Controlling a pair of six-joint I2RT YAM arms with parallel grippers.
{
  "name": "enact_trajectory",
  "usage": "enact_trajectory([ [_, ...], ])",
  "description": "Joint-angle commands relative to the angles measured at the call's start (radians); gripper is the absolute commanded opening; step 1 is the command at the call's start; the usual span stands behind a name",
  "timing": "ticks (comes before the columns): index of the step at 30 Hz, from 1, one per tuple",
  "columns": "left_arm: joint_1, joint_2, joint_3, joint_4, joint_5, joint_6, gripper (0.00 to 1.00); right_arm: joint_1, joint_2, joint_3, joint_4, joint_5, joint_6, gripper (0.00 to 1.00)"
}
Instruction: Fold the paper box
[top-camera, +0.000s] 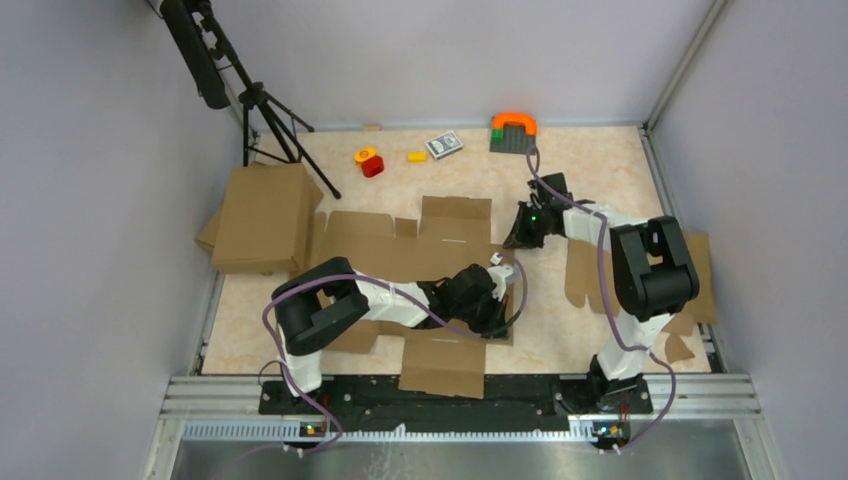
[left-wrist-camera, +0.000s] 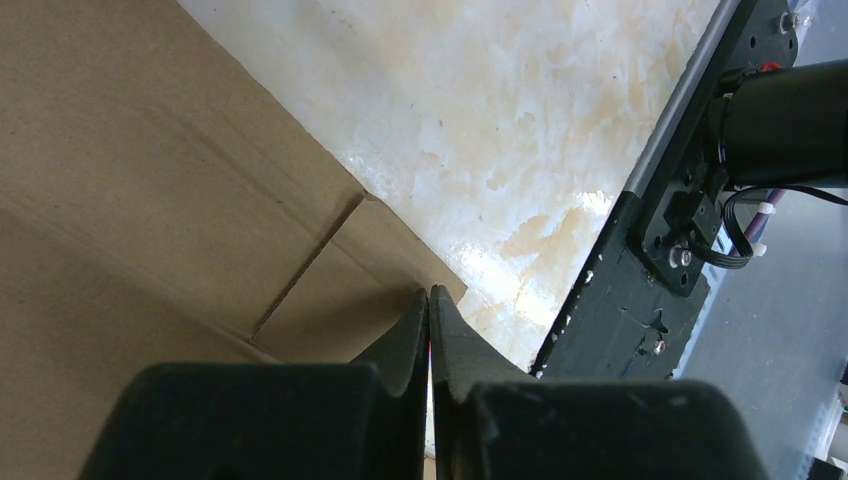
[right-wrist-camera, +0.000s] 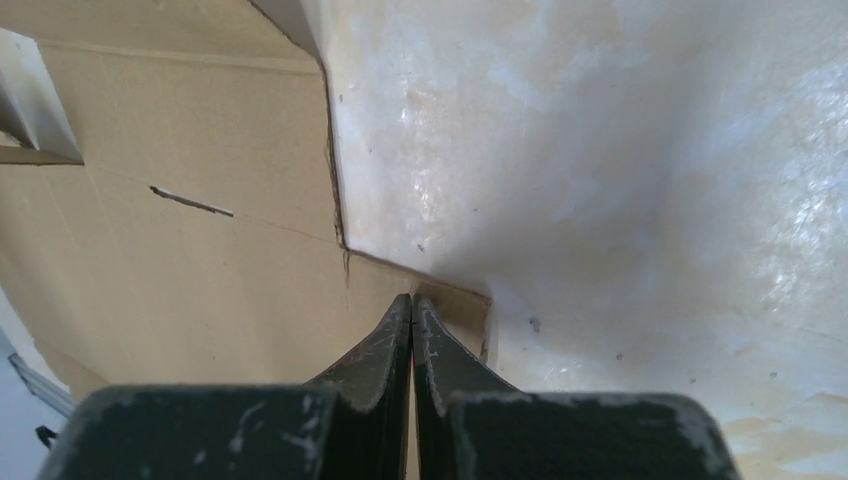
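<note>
The paper box lies flat and unfolded in the middle of the table, between the two arms. The left tool is fully closed and holds nothing, its tips at a near flap corner. The right tool is likewise closed and empty, its tips at a right-side corner.

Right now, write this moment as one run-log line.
brown corrugated cardboard sheet: unfolded | left gripper: shut, at sheet edge | right gripper: shut, at sheet corner
</note>
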Motion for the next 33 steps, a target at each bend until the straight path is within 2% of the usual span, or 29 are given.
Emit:
enact_trajectory([
  [1, 0.007, 0.035, 0.001, -0.046, -0.046, 0.024, 0.0, 0.047, -0.069, 0.038, -0.082, 0.09, -0.033, 0.0],
  [10, 0.007, 0.039, 0.004, -0.04, -0.044, 0.008, 0.0, 0.048, 0.02, -0.062, -0.005, 0.078, -0.014, 0.0],
  [20, 0.007, 0.041, 0.012, -0.051, -0.039, 0.01, 0.0, 0.049, -0.053, 0.058, -0.014, -0.045, 0.025, 0.0],
  [29, 0.007, 0.028, -0.002, -0.046, -0.046, 0.007, 0.0, 0.041, 0.076, -0.078, 0.064, -0.011, 0.019, 0.0],
  [33, 0.007, 0.03, -0.003, -0.041, -0.045, 0.008, 0.0, 0.04, 0.038, -0.061, 0.063, -0.041, 0.024, 0.0],
])
